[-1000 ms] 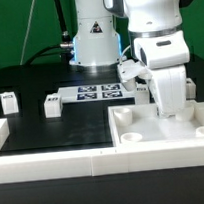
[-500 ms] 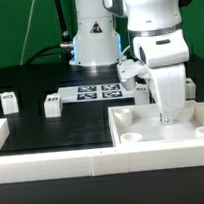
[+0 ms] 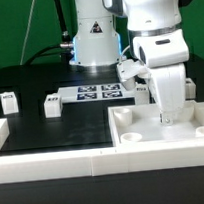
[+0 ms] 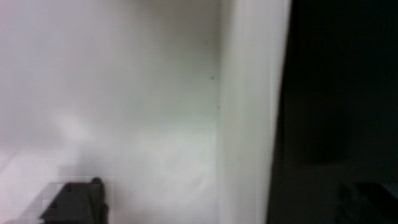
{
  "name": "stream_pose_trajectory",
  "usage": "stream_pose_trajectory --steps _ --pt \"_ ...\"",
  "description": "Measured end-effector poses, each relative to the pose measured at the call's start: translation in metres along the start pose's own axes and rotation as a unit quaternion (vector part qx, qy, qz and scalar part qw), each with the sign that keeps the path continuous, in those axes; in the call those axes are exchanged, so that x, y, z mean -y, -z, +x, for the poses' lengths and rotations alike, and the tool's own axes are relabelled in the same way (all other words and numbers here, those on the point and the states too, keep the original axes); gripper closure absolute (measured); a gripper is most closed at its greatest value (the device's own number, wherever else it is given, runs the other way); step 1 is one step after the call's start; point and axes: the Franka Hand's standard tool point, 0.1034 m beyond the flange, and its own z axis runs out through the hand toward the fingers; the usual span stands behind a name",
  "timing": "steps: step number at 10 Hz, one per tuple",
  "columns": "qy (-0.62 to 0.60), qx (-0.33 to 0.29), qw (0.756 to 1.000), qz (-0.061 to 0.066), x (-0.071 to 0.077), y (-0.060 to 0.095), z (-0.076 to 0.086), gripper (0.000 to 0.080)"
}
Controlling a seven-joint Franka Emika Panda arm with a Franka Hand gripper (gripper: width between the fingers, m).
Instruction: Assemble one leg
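Gripper [image 3: 169,114] unmoved since half second ago, low inside panel [image 3: 159,145] at table's near corner, exterior view's right. Claw state: open. Leg [image 3: 52,106] mid-table untouched; task under way.

I see a matte black tabletop [image 3: 52,129] in front of a dark green cloth backdrop [image 3: 13,27], evenly lit.

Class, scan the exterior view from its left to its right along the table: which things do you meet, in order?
Far-left leg → second leg → marker board → gripper.
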Motion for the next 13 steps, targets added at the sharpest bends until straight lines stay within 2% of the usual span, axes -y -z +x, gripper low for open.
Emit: stream_pose_trajectory --steps 3,4,5,7,10,11,13 --pt "-0.028 0.017 0.999 -0.015 0.009 0.042 0.009 0.0150" --pt "-0.040 0.021 0.999 -0.017 0.012 0.053 0.012 0.0150" --pt "-0.063 0.022 0.998 -0.021 0.013 0.057 0.016 0.0150" --pt "-0.065 0.022 0.997 -0.020 0.013 0.055 0.013 0.0150" --pt "-0.220 0.017 0.975 -0.021 0.014 0.054 0.014 0.0150" --pt "-0.293 0.011 0.956 -0.016 0.018 0.052 0.012 0.0150" --pt "-0.424 0.000 0.905 -0.016 0.030 0.045 0.025 0.0150"
